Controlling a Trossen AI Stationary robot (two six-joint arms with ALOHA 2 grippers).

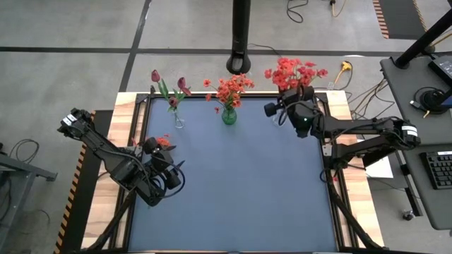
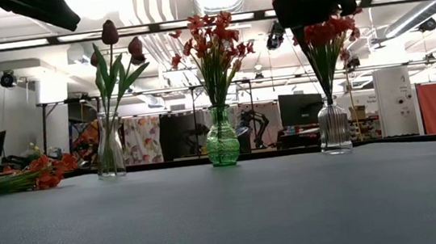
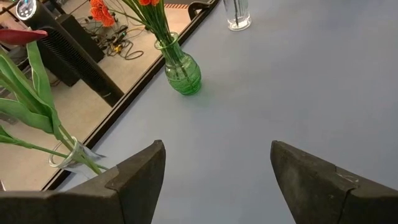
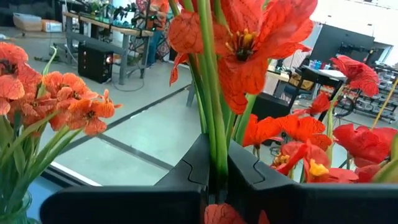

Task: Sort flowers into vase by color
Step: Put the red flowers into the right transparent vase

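At the desk's (image 1: 233,183) left edge a few orange-red flowers (image 1: 163,140) lie unsorted, and the left pincer (image 1: 171,178) hovers just beside them with its fingers apart, likely ready to collect one. Along the far side stand a clear vase (image 1: 178,120) with maroon tulip buds (image 1: 168,80), a green vase (image 1: 229,116) with orange-red blooms (image 1: 229,87), and a ribbed clear vase (image 2: 334,126) with red poppies (image 1: 292,71). Over this last vase the right pincer (image 4: 217,177) is clamped on a red poppy's stem (image 4: 210,81), held upright, presumably to drop it among its own colour.
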